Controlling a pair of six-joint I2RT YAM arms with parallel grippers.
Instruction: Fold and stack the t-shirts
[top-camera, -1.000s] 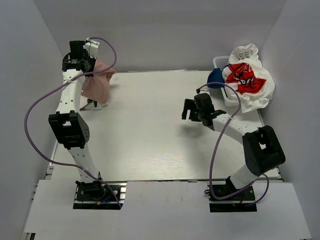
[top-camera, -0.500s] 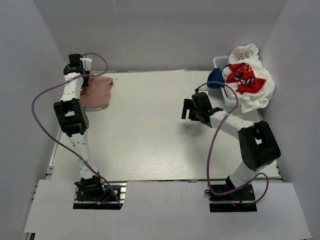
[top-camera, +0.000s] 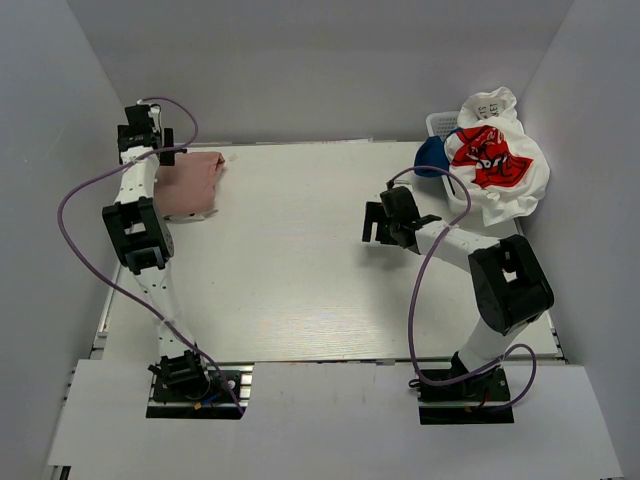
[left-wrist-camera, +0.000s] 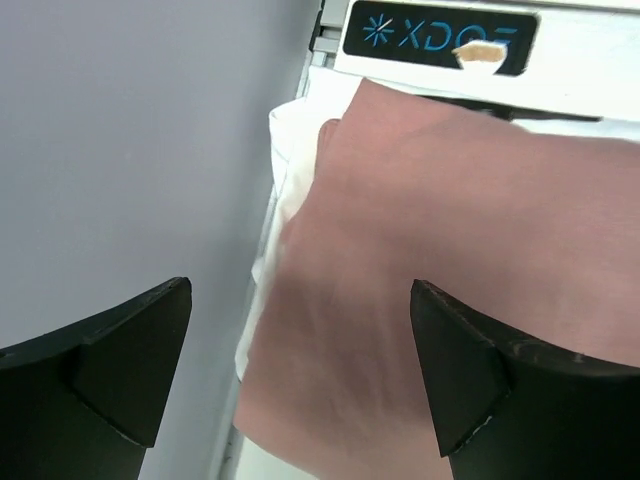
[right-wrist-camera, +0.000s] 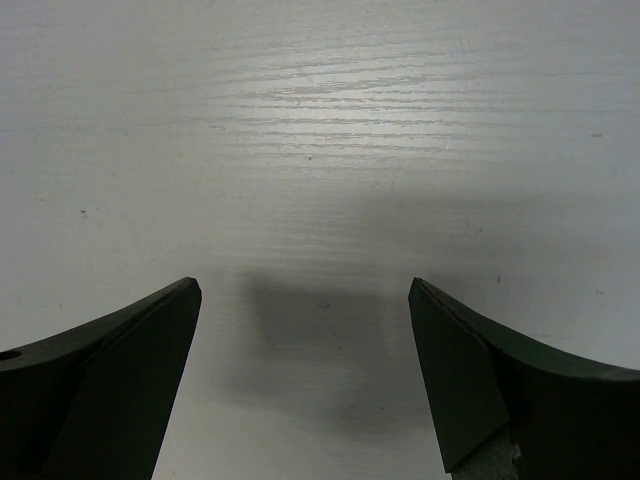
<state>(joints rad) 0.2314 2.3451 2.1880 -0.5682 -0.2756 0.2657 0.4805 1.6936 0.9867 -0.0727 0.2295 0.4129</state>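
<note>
**A:** What fills the overhead view?

**B:** A pale wood-grain table (top-camera: 300, 260) inside white walls. At its far right corner a white slotted basket (top-camera: 437, 122) overflows with unfolded shirts. A white t-shirt with a red graphic (top-camera: 490, 155) lies on top, and a navy t-shirt (top-camera: 432, 157) bulges at its left side.

**A:** And the folded one?

**B:** A dusty-pink t-shirt (top-camera: 190, 183) lies flat and folded at the far left corner. The left wrist camera shows a white cloth edge (left-wrist-camera: 285, 150) peeking out beneath it, possibly another folded tee.

**A:** What about the grippers?

**B:** The left gripper (top-camera: 145, 135) hangs over the pink shirt's far left edge, jaws spread wide with nothing between them. The right gripper (top-camera: 385, 222) hovers over bare table right of centre, equally spread and empty.

**A:** So what does the step call for?

**B:** The pink shirt looks placed, so the next job is likely fetching another. The left arm should rise straight up so its fingers don't drag the fold open. The right should pinch only the graphic shirt's top layer, then draw it to the open middle.
</note>
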